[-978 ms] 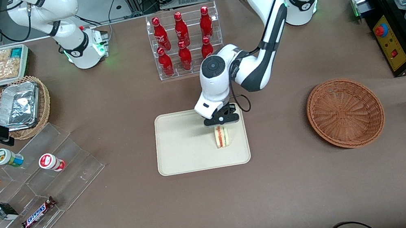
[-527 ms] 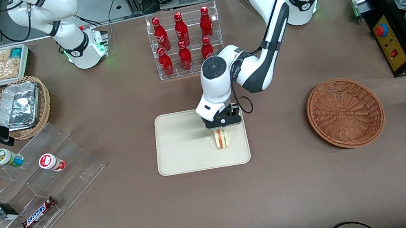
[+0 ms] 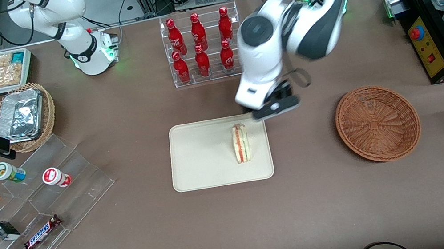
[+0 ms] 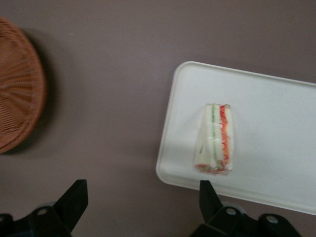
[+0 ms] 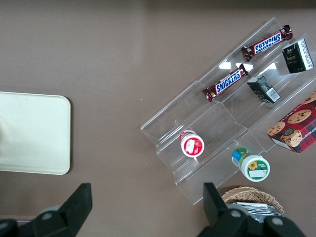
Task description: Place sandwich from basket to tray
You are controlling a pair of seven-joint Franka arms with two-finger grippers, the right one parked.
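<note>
Front view: the sandwich point(image 3: 241, 143) lies on the cream tray point(image 3: 196, 160), in the half of the tray toward the working arm's end of the counter point(image 3: 178, 240), its pink and green filling layers showing along the cut edge. The left arm's pincer point(image 3: 274, 108) hangs above the tray's corner farthest from the front camera, clear of the sandwich and gripping nothing. In the left wrist view its two dark fingers point(image 4: 74, 197) stand wide apart with only bare counter and the tray's rim between them, the sandwich point(image 4: 215, 139) well clear of both. The reddish-brown wicker basket point(image 3: 377, 123) sits on the counter toward the working arm's end, well apart from the tray, with nothing in it. A clear rack of red bottles point(image 3: 202, 44) stands farther from the front camera than the tray.
</note>
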